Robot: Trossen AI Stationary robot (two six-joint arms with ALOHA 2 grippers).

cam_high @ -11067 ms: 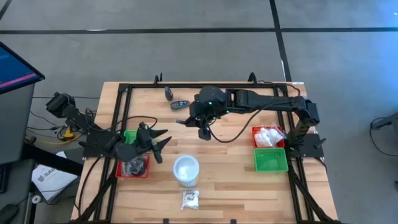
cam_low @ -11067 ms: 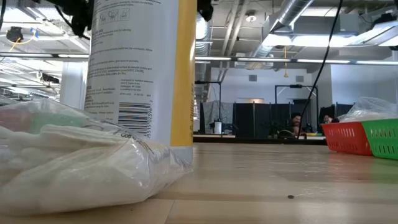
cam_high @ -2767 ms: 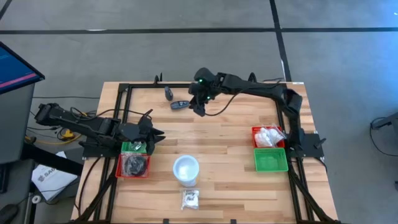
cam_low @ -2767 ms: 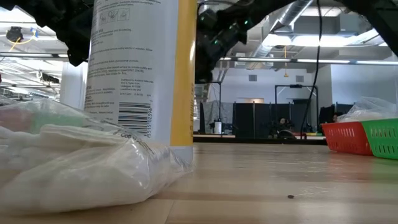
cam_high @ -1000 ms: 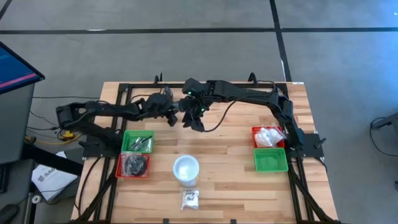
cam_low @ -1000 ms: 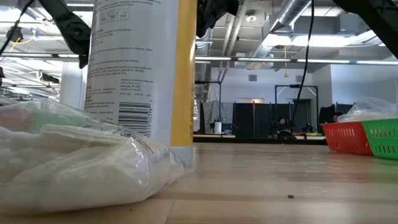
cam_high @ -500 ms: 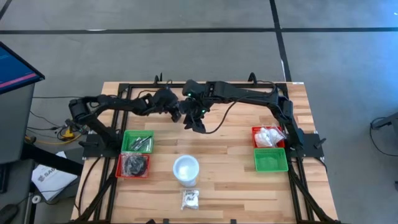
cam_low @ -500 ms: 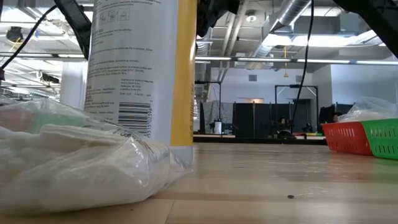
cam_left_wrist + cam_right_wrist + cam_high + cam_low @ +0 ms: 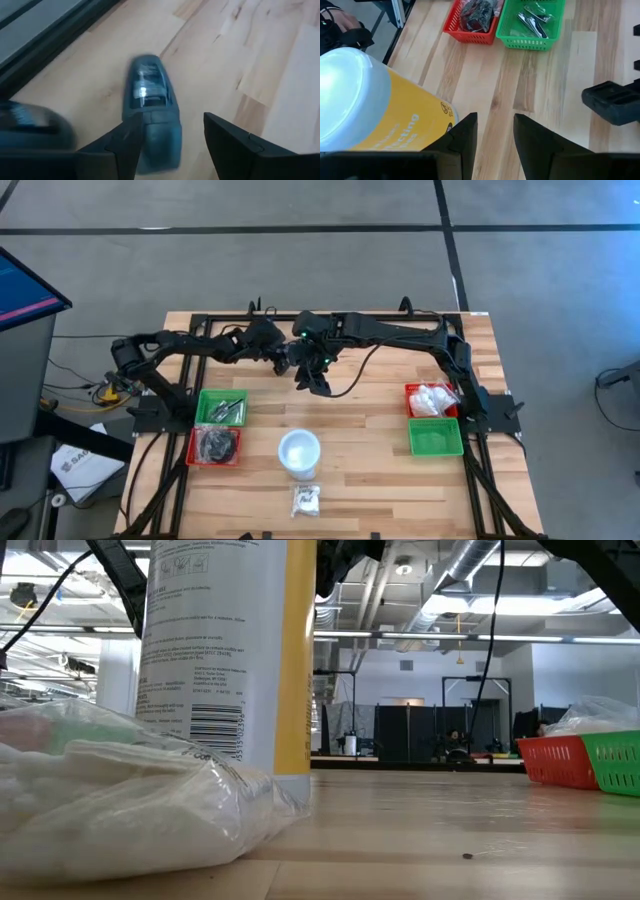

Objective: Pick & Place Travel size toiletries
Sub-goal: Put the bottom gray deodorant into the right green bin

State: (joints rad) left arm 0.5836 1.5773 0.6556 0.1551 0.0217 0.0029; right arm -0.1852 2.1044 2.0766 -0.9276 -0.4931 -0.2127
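Observation:
A small dark oblong piece lies flat on the wood near the table's far edge. My left gripper is open and low over it, one finger on each side of the piece's near end. A second dark shape sits blurred beside it. In the high view both are hidden under the arms. My right gripper hovers open and empty close beside the left one. A bag of white pieces lies at the near edge. My left gripper stands astride the dark piece's near end, coming in low along its length. One finger overlaps the piece's edge in the wrist view, and I cannot tell whether it touches. The piece lies flat on the table.
A white canister with a yellow label stands at the near middle. On the left are a green tray of silvery sticks and a red tray of black discs. On the right are a red tray of white wrapped pieces and a green tray.
My left arm has stretched farther toward the table's far edge and a little right, bringing its open gripper in over the dark pieces next to the right gripper. The right arm has come lower and opened its gripper wider.

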